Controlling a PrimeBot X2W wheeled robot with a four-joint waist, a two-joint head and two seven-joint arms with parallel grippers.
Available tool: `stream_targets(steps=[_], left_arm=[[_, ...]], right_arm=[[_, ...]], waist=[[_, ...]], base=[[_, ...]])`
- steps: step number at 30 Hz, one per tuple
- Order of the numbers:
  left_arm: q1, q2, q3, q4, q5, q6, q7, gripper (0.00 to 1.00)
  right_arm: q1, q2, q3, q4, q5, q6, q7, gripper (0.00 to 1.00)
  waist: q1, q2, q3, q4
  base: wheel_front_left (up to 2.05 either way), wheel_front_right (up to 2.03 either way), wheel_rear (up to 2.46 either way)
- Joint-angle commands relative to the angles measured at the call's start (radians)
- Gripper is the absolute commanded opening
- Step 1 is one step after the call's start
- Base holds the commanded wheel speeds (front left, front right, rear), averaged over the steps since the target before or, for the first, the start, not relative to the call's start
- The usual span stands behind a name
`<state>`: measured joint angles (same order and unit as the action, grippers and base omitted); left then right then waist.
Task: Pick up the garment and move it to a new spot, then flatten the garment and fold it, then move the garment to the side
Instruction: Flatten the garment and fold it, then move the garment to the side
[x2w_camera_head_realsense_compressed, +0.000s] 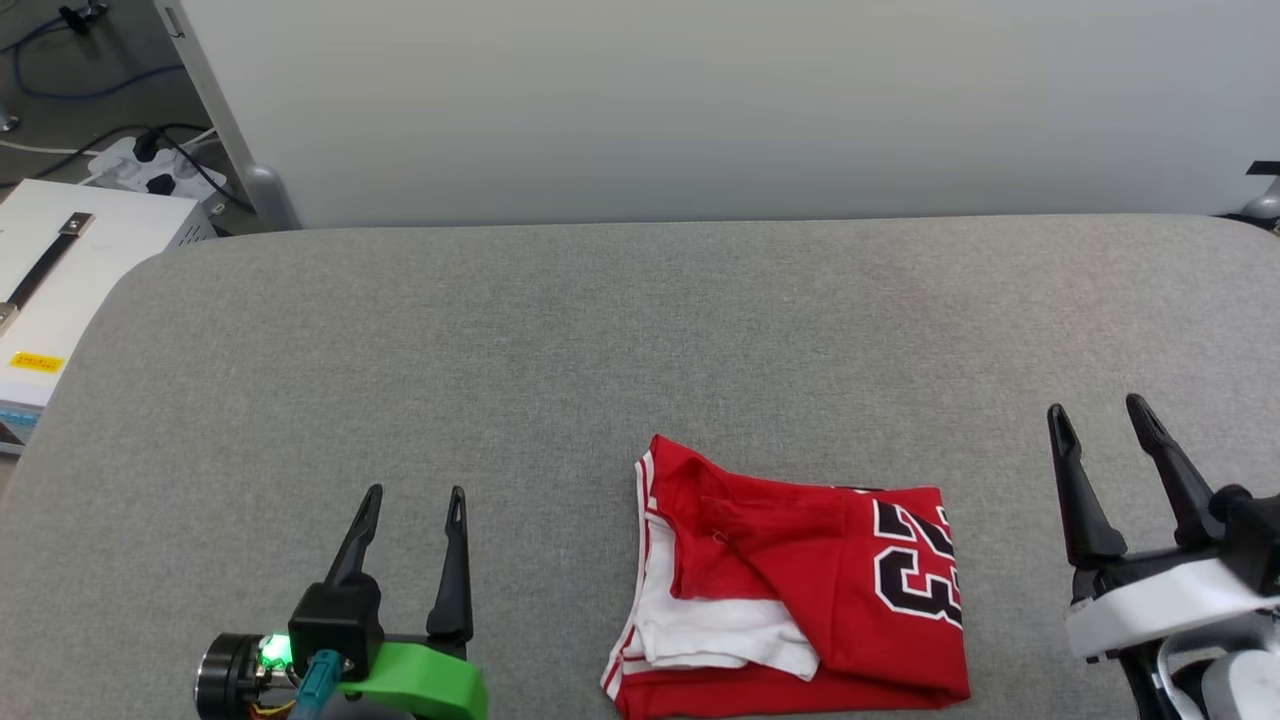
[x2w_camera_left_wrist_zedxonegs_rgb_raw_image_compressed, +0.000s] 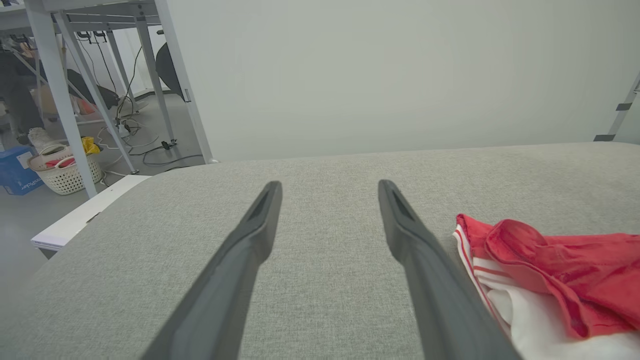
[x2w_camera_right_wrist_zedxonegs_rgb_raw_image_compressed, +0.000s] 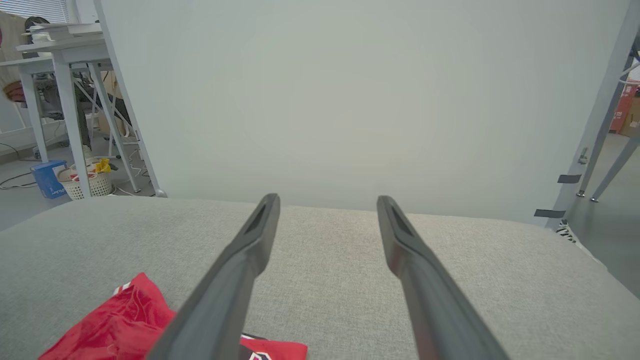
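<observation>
Head view puts the red jersey garment (x2w_camera_head_realsense_compressed: 800, 560), with white sleeves, striped trim and a black, white-outlined 23, in a loose, rumpled bundle on the grey fabric-padded table (x2w_camera_head_realsense_compressed: 500, 350). It lies close to the table's near edge, between my two arms. The left gripper (x2w_camera_head_realsense_compressed: 415, 492), with its two long dark fingers, is spread wide over bare cloth, apart from the bundle's striped side. The right gripper (x2w_camera_head_realsense_compressed: 1097, 406) is likewise spread and holding nothing, well off beyond the numbered end.

My worry is the layering. A red flap lies over the white sleeve, so a shallow pinch would likely take one ply only, and the rest would trail, twist or unroll unevenly as I lift. Coming down too steeply could dig the fingertips into the padded cover instead. With the bundle so near the edge, a drag toward the robot might spill it off the table.
</observation>
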<state>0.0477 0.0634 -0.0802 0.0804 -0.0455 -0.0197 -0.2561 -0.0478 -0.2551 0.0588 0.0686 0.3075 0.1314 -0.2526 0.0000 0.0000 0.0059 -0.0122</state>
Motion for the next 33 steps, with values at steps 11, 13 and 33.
stream_targets(steps=[11, 13, 33], left_arm=[[0.043, -0.004, 0.017, 0.000, -0.030, -0.009, -0.006, 1.00], [0.045, -0.004, 0.017, 0.002, -0.031, -0.011, -0.006, 1.00], [0.020, -0.005, 0.018, 0.031, -0.022, -0.019, -0.006, 1.00]], right_arm=[[0.168, 0.081, -0.038, -0.052, -0.048, -0.001, -0.009, 1.00], [0.183, 0.092, -0.041, -0.054, -0.051, -0.001, -0.009, 1.00], [-0.023, -0.078, -0.059, -0.119, -0.044, -0.001, 0.086, 1.00]], waist=[[0.0000, 0.0000, -0.024, 0.020], [0.0000, 0.0000, -0.026, 0.024], [0.0000, 0.0000, 0.000, 0.037]], base=[[0.00, 0.00, 0.00], [0.00, 0.00, 0.00], [0.00, 0.00, 0.00]])
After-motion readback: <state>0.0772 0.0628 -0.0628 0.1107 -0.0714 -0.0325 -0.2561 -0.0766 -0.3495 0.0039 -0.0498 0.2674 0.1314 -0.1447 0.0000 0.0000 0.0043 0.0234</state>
